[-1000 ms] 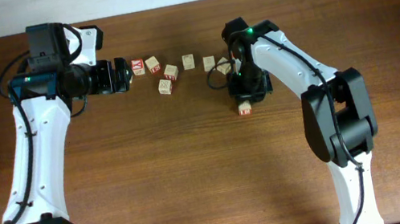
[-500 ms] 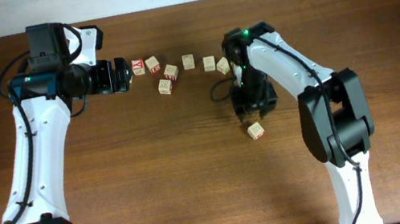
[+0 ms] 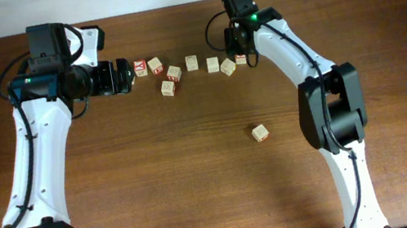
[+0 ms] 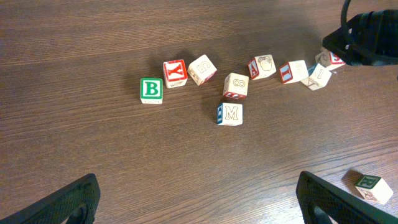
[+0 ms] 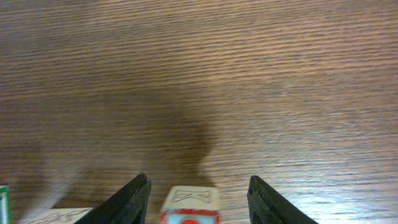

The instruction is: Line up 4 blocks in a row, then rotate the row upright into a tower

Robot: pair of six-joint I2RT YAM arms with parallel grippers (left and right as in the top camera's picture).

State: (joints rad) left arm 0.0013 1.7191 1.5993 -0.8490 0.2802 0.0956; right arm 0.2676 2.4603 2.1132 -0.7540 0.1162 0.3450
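Note:
Pale wooden alphabet cubes lie in a loose row at the far side of the table. One red-trimmed cube (image 5: 189,205) stands between the fingers of my right gripper (image 5: 199,202), which is open with a gap on each side. The same cube (image 3: 241,59) peeks out beside that gripper (image 3: 239,51) in the overhead view. Another cube (image 3: 260,132) lies alone nearer the middle of the table, also visible in the left wrist view (image 4: 369,188). My left gripper (image 3: 127,74) is wide open and empty at the row's left end, and its fingers (image 4: 68,205) frame bare wood.
A green-faced B cube (image 4: 151,89) and a red Y cube (image 4: 175,73) sit at the left of the row. Beyond them come an S cube (image 4: 202,68), an M cube (image 4: 230,114) and several more. The right arm's black body (image 4: 364,40) hangs over the row's right end.
My right gripper let go of a cube near the table's middle and moved back to the far row, where it now straddles the red-trimmed cube. The left arm has not moved.

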